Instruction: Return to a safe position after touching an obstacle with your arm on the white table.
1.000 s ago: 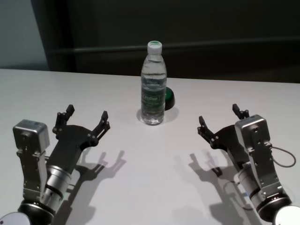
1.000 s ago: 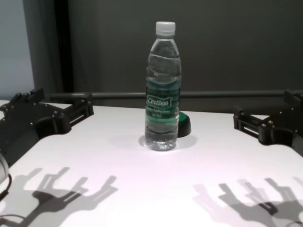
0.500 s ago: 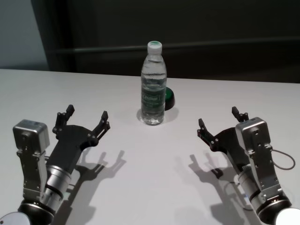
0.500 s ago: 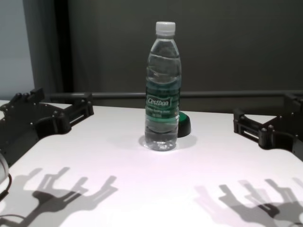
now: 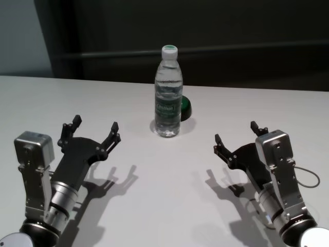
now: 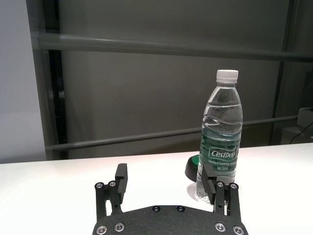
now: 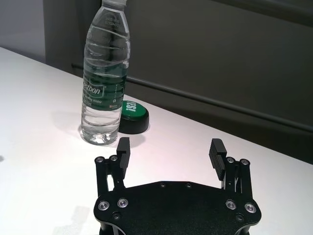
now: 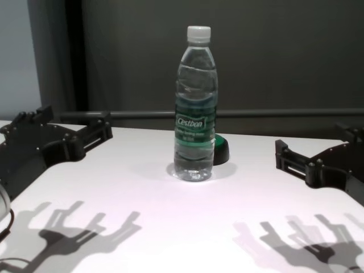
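Nearest the body, both forearms rise from the table's near edge and slant forward over the white table [image 5: 164, 195], each ending in a black two-fingered claw held just above the surface with its shadow cast below. The left gripper [image 5: 95, 128] has its fingers spread wide with nothing between them; the right gripper [image 5: 236, 134] is likewise spread wide and holds nothing. Beyond and between the two sets of fingertips, well apart from either, the water bottle [image 5: 168, 92] stands upright on the tabletop, white cap on, ahead and to the inner side of each claw. Touching or just behind the bottle's base, on its right, sits a small dark dome [image 5: 185, 107] with a green top. The head view shows both silver wrists and a looping cable beside the right one; the chest view cuts those off and gives only the claws' dark edges. The left wrist view reads the green "Cestbon" label in full past its inner fingertip [image 6: 209, 178], while the right wrist view shows white lettering on the dome's green top [image 7: 133, 110].
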